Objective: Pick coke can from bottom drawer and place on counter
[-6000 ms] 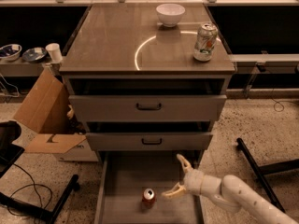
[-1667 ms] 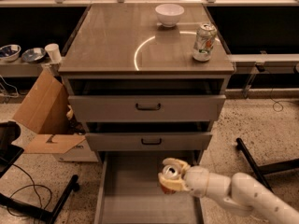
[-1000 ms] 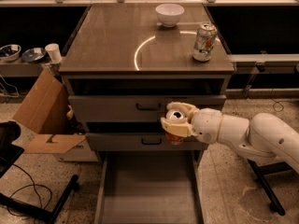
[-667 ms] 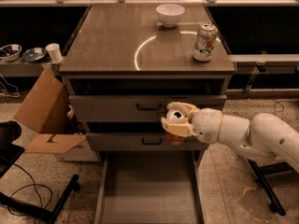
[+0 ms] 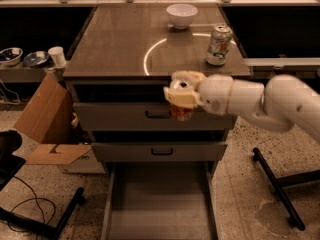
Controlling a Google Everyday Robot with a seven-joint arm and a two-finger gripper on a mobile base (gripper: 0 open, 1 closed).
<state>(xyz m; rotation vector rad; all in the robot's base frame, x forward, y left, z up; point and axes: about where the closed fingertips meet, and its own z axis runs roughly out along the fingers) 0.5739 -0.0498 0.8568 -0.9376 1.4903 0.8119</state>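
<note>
My gripper [image 5: 181, 95] is shut on the coke can [image 5: 181, 112], whose red lower part shows below the cream fingers. It hangs in front of the top drawer, just under the front edge of the counter [image 5: 115, 49]. The white arm reaches in from the right. The bottom drawer [image 5: 159, 204] stands pulled out below, its grey floor bare.
A white bowl [image 5: 181, 15] sits at the back of the counter and a white-and-green can [image 5: 219, 45] at its right. An open cardboard box [image 5: 46, 124] stands left of the cabinet. A black stand leg [image 5: 277, 189] lies on the floor at right.
The gripper closed on the coke can in the bottom drawer and has lifted it up past the middle drawer to just under the counter's front edge.
</note>
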